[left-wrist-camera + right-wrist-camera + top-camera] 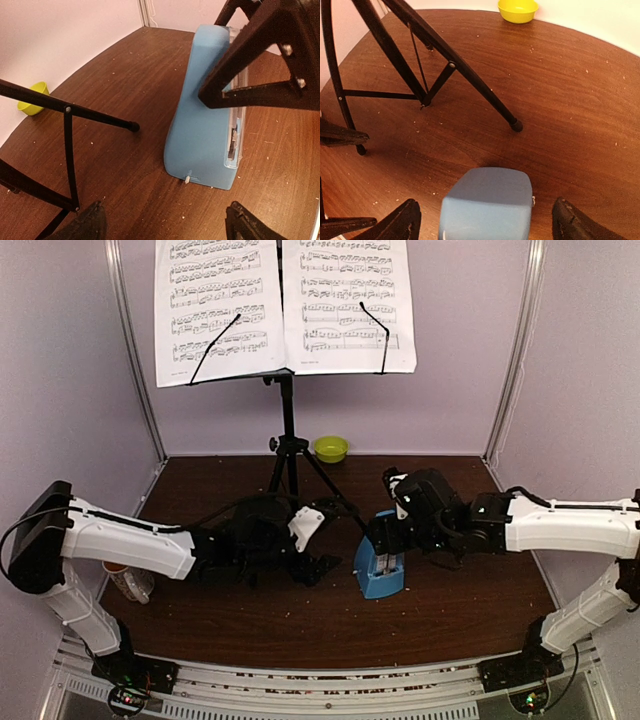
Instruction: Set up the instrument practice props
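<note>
The black tripod music stand (287,430) stands at the back middle, with two white sheet-music pages (285,305) held on its desk by wire arms. The small blue metronome (378,562) stands upright on the brown table in front of the tripod's right leg. My right gripper (487,222) is open and straddles the metronome's top (487,200), with a gap at each finger. My left gripper (165,227) is open and empty, low over the table just left of the metronome (205,125). A tripod leg (70,110) runs along its left side.
A lime-green bowl (331,448) sits by the back wall behind the tripod. A mug (127,582) is partly hidden under my left arm near the left wall. The tripod legs (460,70) spread across the table's middle. Enclosure walls close in the left, right and back.
</note>
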